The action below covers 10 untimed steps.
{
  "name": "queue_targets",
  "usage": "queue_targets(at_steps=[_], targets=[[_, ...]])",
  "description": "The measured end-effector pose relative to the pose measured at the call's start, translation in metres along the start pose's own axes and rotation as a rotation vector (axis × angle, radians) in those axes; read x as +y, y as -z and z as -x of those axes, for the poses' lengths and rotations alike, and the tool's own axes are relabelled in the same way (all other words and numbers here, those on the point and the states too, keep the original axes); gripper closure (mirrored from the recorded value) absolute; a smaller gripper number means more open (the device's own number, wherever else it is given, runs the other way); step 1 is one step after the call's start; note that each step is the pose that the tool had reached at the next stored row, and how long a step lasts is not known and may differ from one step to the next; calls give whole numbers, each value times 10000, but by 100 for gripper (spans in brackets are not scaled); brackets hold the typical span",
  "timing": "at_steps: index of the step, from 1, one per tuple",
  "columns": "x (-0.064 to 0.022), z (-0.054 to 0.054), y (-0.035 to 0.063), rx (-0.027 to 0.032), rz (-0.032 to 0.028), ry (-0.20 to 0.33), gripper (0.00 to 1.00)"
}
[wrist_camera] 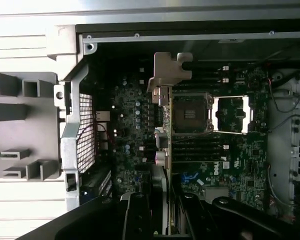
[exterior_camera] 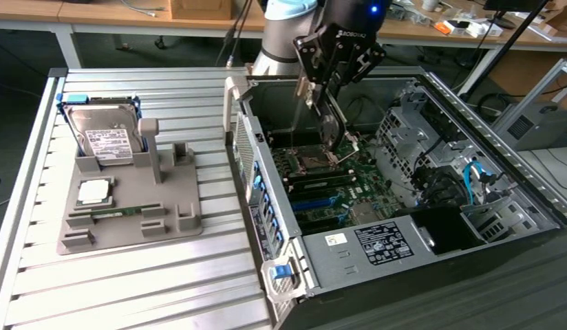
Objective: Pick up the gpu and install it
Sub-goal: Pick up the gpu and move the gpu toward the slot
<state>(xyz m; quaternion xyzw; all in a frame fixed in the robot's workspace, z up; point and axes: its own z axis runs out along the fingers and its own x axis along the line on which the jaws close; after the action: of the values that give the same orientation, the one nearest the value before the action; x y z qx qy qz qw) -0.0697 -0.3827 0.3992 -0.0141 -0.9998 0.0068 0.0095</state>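
Black two-finger end effector (exterior_camera: 322,96) clamped shut on thin dark circuit-board gpu (exterior_camera: 332,130). Card pinched edge-on between fingers (wrist_camera: 137,215). gpu hangs inside open grey metal computer case (exterior_camera: 265,158), at 6 o'clock from end effector in exterior view. Long axis roughly 12–6, silvery bracket (wrist_camera: 169,70) at end away from fingers. Low end over green motherboard (exterior_camera: 352,185) by processor socket (exterior_camera: 313,163); judged not seated. Blue expansion slots (exterior_camera: 311,204) at 7 o'clock of card, apart. Grey parts fixture (exterior_camera: 127,227) on slatted tabletop (exterior_camera: 127,289), 9 o'clock of case.
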Motion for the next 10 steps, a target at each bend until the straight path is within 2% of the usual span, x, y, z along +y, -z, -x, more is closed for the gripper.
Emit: queue_targets(at_steps=[10], targets=[[-121, 246, -83, -2, -59, -1, 73]])
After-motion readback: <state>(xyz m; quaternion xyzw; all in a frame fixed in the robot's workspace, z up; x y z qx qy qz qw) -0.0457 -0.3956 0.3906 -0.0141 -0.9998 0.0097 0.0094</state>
